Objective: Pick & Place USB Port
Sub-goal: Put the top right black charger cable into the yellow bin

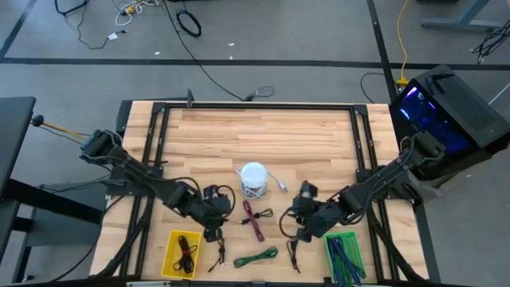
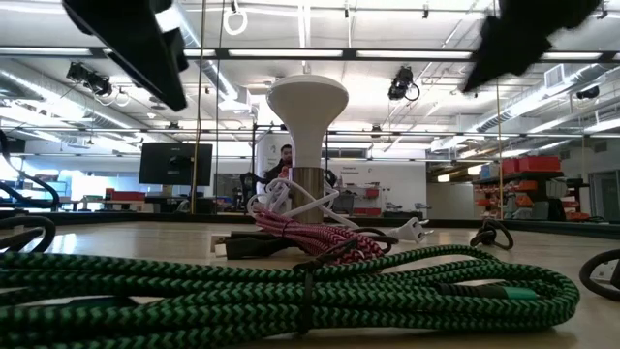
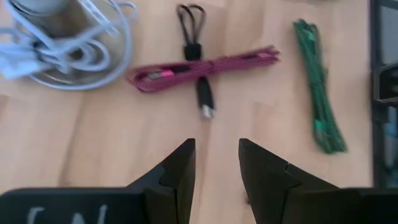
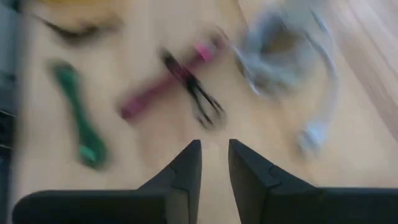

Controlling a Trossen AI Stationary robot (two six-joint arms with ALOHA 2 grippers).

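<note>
Centrally, pink cable (image 1: 256, 220) between left tool (image 1: 213, 232) and right tool (image 1: 296, 231).

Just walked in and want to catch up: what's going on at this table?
Two robot arms are sorting USB cables. Neither holds anything yet: the left hand and right hand both hover open over the table's front part. Between them lie a pink cable and a green cable; a white cable lies coiled around a white stand. The yellow bin already holds a black cable, and the green bin holds blue ones.
</note>
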